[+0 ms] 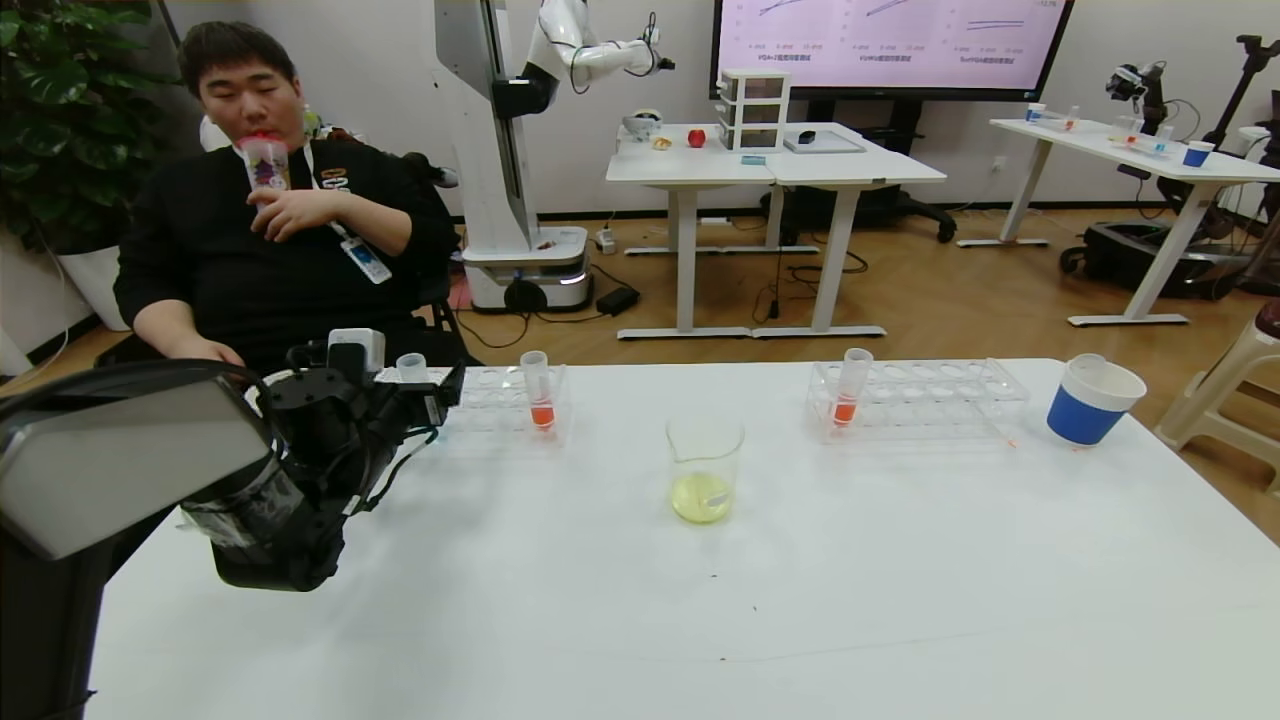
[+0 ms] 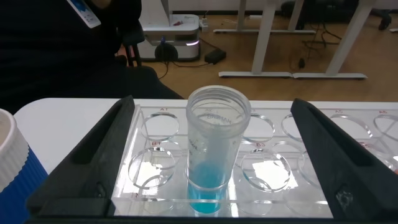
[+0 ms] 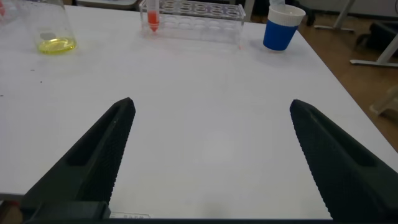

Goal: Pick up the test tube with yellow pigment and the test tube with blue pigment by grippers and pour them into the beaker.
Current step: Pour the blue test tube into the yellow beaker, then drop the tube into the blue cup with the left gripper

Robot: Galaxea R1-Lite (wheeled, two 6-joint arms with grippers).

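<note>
The test tube with blue pigment stands upright in the front row of the clear left rack; its open top shows in the head view. My left gripper is open, one finger on either side of the tube, not touching it; it also shows in the head view. The beaker stands mid-table with yellow liquid in its bottom. No tube with yellow pigment is in view. My right gripper is open and empty above bare table, outside the head view.
An orange-red tube stands in the left rack and another in the right rack. A blue-sleeved paper cup sits at the far right, another beside the left gripper. A person sits behind the table's left end.
</note>
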